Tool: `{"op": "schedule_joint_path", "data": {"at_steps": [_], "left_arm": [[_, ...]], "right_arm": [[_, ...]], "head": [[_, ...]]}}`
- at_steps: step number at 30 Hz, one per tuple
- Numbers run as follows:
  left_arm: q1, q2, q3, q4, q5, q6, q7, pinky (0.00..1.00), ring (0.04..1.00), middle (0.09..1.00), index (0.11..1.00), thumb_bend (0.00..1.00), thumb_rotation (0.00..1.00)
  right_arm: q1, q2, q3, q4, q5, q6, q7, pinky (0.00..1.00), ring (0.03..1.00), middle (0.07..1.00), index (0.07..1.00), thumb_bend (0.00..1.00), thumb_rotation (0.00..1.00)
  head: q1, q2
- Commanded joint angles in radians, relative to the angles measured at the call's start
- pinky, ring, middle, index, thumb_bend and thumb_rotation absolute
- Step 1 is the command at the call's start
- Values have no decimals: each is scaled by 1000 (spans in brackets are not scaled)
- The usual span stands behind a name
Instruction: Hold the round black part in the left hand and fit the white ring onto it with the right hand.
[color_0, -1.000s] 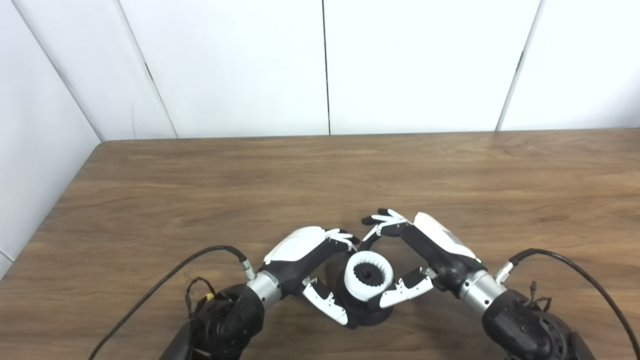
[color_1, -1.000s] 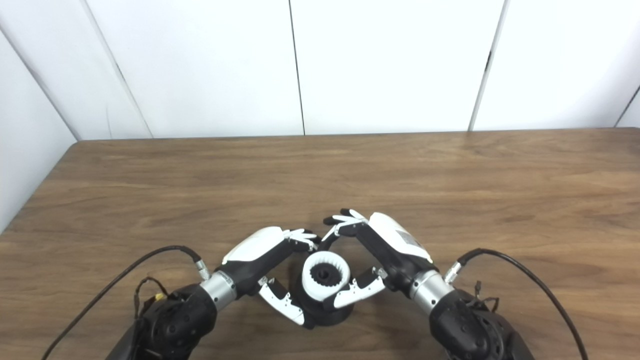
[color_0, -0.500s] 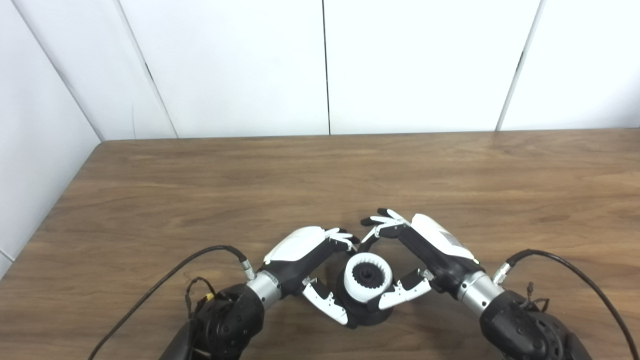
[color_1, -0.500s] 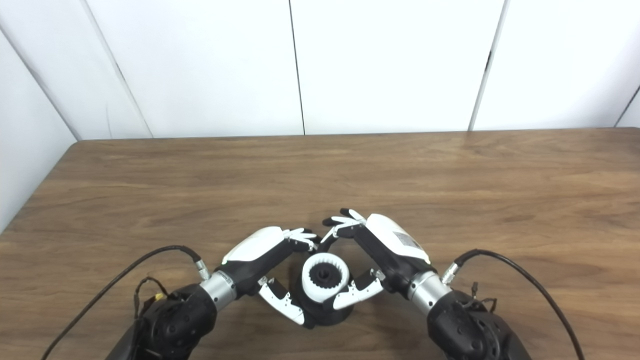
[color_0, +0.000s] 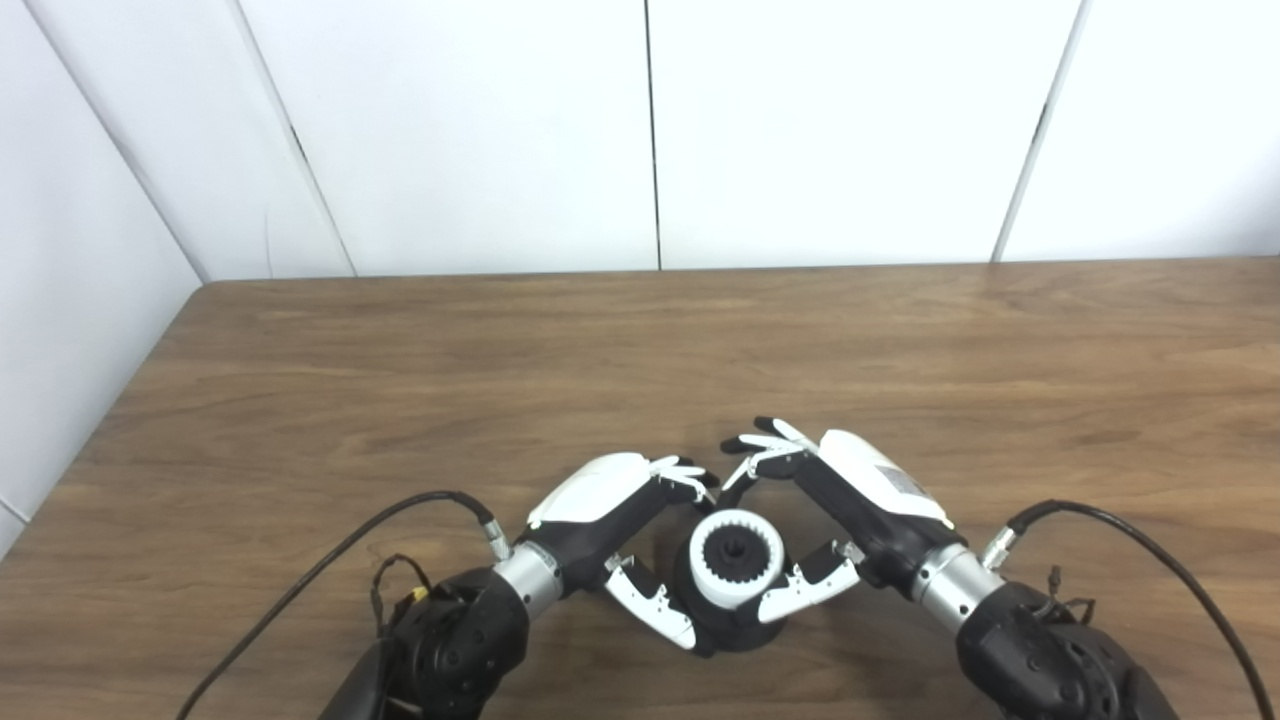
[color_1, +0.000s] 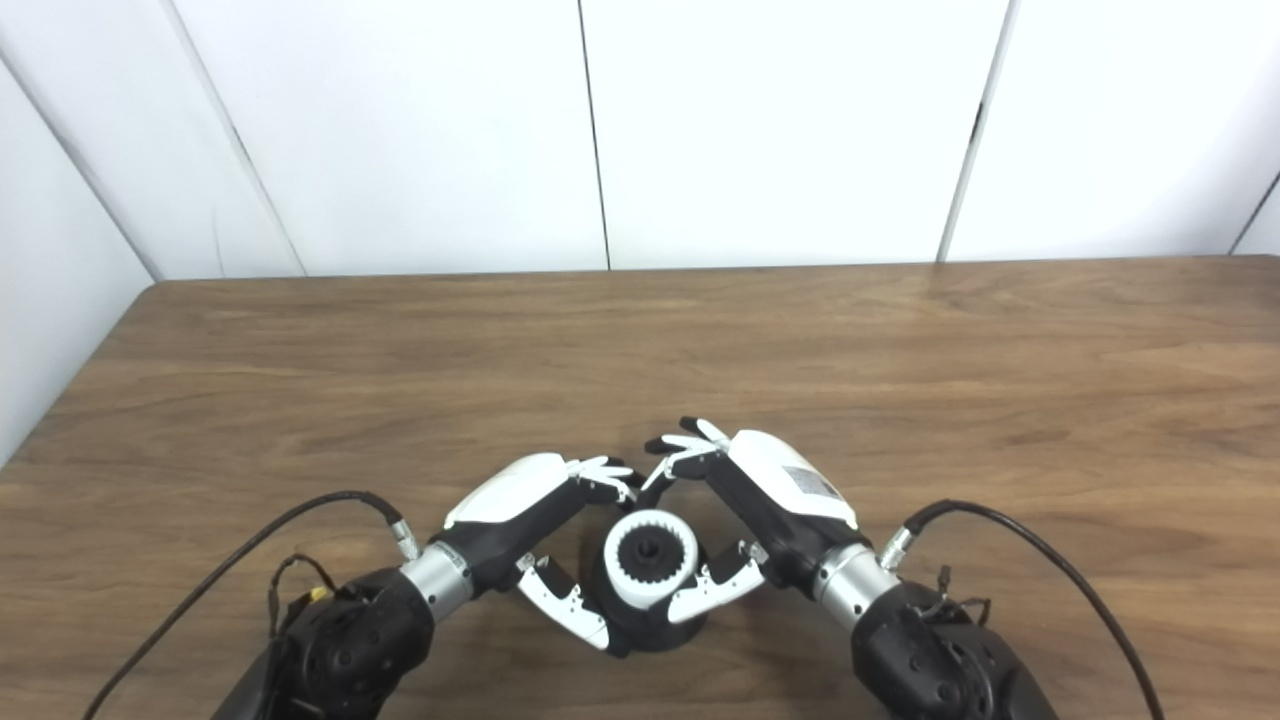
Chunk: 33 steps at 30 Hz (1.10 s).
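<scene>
Right hand (color_0: 845, 505) curls around the white ring (color_0: 737, 558) from the right, its thumb lying against the ring's near right edge and its fingers (color_0: 762, 447) arched over the far side. Whether those fingers truly press the ring or only hover above it cannot be told from these views; the thumb at least looks to be in contact, so I judge the hand to be clasped on the ring, guiding it down and keeping it level. Left hand (color_0: 610, 505) mirrors it on the other side: its thumb lies low against the near left flank of the round black part (color_0: 735, 625) and its fingers reach round the back, which reads as a bracing grip meant to stop the part sliding or turning while the ring is pushed.

Between the two hands the ring sits on top of the black part, concentric with it, its toothed inner rim surrounding a dark hub in the middle. It seems seated or nearly so, though how deep it has gone is hidden by the ring's own wall. The black part's wider base rests on the wooden table (color_0: 400, 370), near the front edge, so the table takes the downward force. A cable (color_0: 1150, 545) trails from each wrist.
</scene>
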Motion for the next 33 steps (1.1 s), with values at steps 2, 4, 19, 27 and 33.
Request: {"op": "schedule_joint_path", "data": {"at_steps": [2, 4, 19, 27, 33], "left_arm": [[-18, 10, 7, -22, 7, 2, -1, 963, 969, 898, 593, 922, 267], [-17, 10, 9, -21, 4, 1, 0, 962, 968, 898, 592, 921, 265], [-15, 9, 10, -26, 5, 5, -3, 972, 973, 905, 595, 912, 263], [-18, 11, 10, -27, 2, 9, -9, 968, 978, 909, 600, 909, 266], [-17, 11, 9, -22, 6, 4, -4, 968, 974, 905, 595, 912, 276]], "right_arm": [[-22, -9, -5, 11, -19, -19, -1, 893, 974, 879, 496, 521, 164], [-23, -10, -5, 16, -17, -24, -1, 885, 970, 880, 590, 745, 273], [-28, -8, -20, 23, -22, -8, 19, 868, 966, 927, 801, 982, 404], [-35, -10, -33, 20, -17, -3, 26, 882, 967, 934, 862, 1000, 421], [-39, -12, -53, 18, -5, -2, 28, 901, 981, 947, 920, 1000, 469]], "head": [[1, 0], [1, -1], [4, -1], [4, -1], [2, -1]]}}
